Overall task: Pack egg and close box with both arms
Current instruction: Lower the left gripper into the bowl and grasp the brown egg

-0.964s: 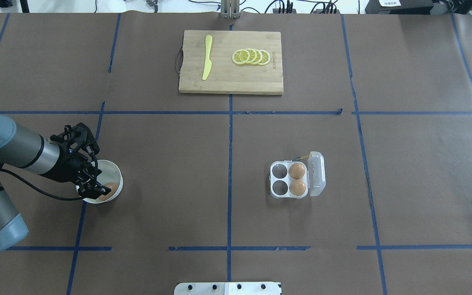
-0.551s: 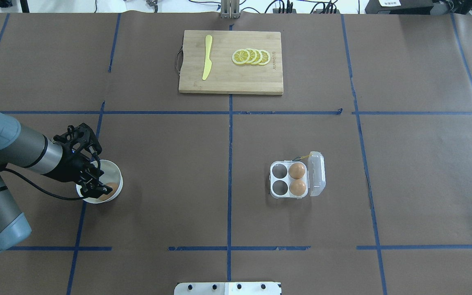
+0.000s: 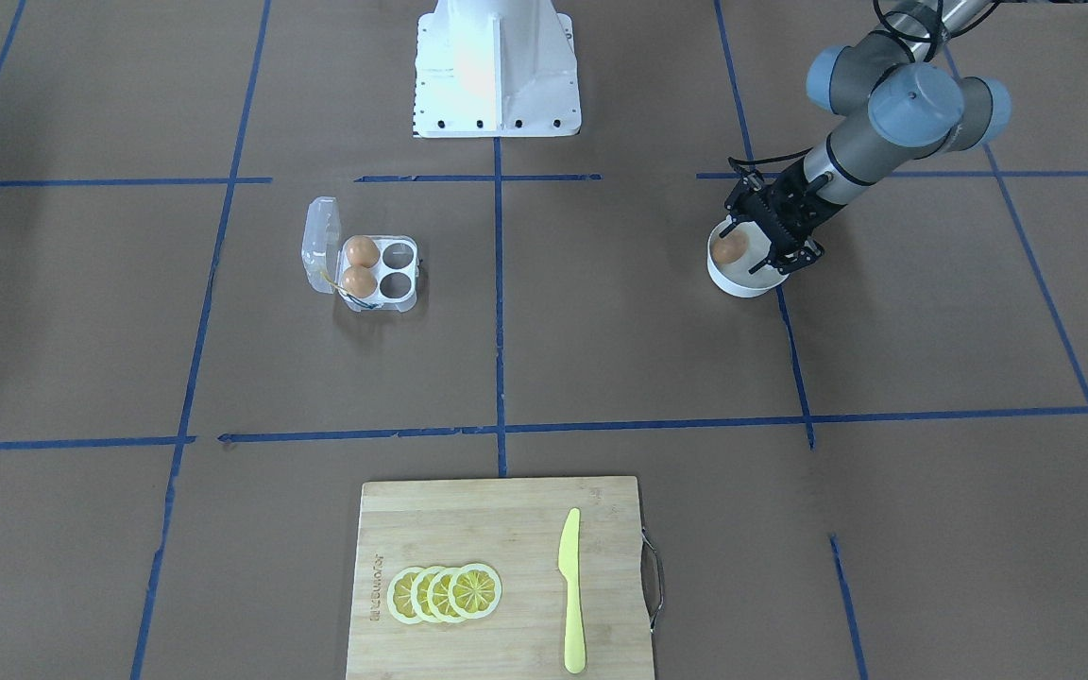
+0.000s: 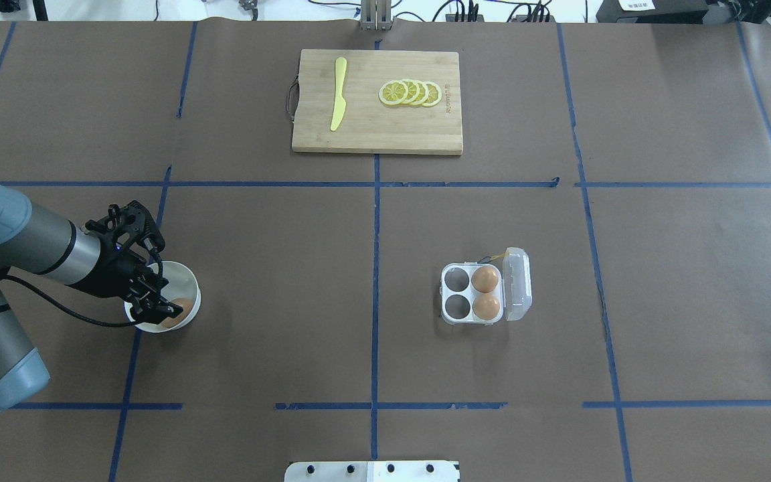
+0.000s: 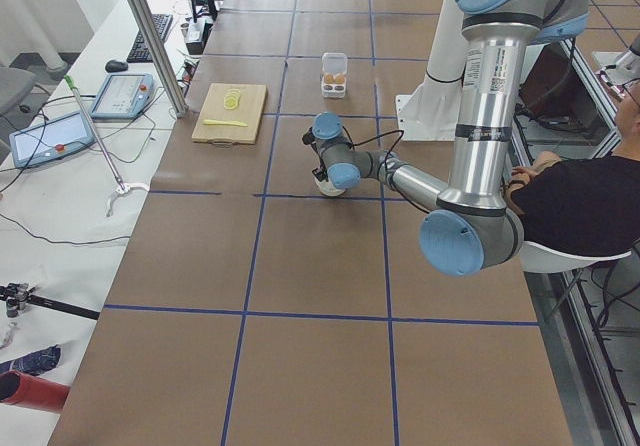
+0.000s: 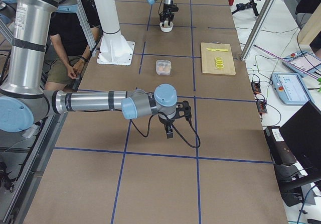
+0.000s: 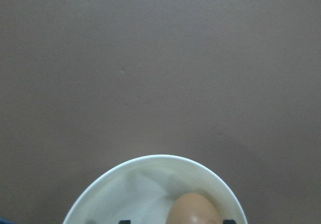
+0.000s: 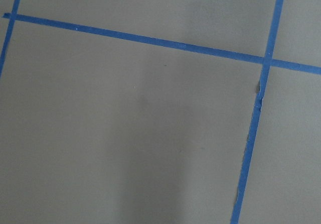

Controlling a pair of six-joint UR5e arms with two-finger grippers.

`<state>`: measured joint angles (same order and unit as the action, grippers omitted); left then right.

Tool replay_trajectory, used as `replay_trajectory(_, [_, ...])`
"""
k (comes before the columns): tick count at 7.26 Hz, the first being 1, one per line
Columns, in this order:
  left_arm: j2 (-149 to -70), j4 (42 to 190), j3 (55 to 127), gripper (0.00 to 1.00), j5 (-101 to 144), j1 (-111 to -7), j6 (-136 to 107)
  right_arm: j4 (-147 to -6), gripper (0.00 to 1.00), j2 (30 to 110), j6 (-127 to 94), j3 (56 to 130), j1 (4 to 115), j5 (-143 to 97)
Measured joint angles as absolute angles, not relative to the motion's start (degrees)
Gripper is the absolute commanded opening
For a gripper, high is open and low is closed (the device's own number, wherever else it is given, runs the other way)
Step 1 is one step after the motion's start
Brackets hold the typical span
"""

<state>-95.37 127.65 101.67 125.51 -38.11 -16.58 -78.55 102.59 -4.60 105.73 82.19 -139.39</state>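
A tan-brown egg [image 4: 183, 308] lies in a round white bowl [image 4: 189, 278] at the table's left; it also shows in the front view [image 3: 729, 247] and the left wrist view [image 7: 193, 210]. My left gripper [image 4: 163, 294] reaches down into the bowl, open, with a finger on each side of the egg. The clear egg carton [image 4: 456, 277] sits right of centre with its lid [image 4: 518, 284] swung open to the right. Two eggs [image 4: 485, 278] fill its right cells and its left cells are empty. My right gripper [image 6: 170, 133] shows only in the exterior right view, over bare table, and it is open.
A wooden cutting board [image 4: 377, 130] with a yellow knife [image 4: 338, 94] and lemon slices [image 4: 411, 92] lies at the far middle. The white pedestal [image 3: 497, 66] stands at the robot's side. Blue tape lines cross the brown paper.
My left arm has barely moved and the gripper is still in the bowl around the egg. The carton and its eggs have not moved.
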Motion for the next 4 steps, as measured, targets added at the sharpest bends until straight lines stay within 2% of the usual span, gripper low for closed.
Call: replay_trajectory(4, [-95.25, 126.95, 101.82, 0.68, 125.57, -38.13, -16.98, -78.6, 1.0, 102.65, -4.57, 105.73, 82.18, -139.39])
